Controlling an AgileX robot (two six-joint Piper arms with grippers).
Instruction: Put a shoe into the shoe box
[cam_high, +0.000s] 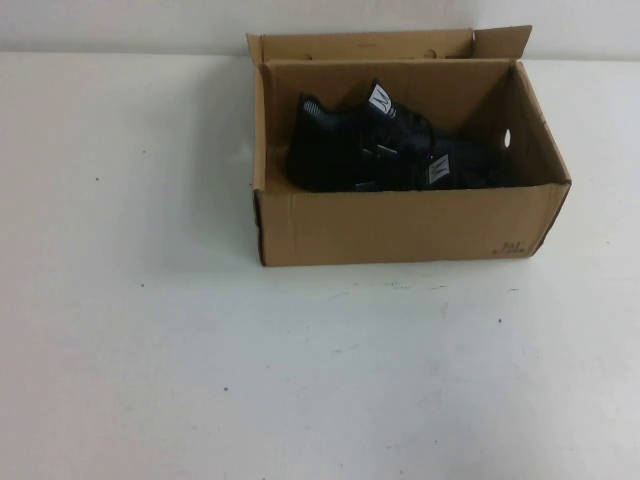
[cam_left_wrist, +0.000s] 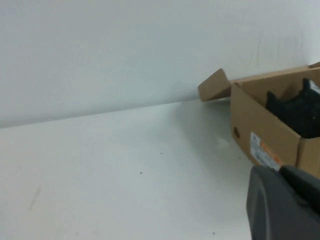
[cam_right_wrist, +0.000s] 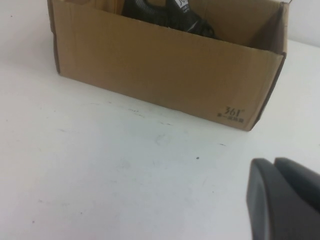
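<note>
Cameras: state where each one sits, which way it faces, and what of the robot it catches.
High view: raised, angled down at the table and open shoe box holding black shoes; no arm shows.
Left wrist view: low, facing the box's end; left gripper at the corner.
Right wrist view: low, facing the box's long printed side; right gripper at the corner.
All share the box.

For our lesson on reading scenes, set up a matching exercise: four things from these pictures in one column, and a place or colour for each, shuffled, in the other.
Things:
1. shoes
2. shoe box
3. left gripper
4. round hole

Descriptions:
A. brown cardboard
B. black, lying inside the box
C. in the box's end wall
D. dark grey, beside the box, off the table's middle

The right gripper sits before the box.

Pairs: 1-B, 2-A, 3-D, 4-C
</note>
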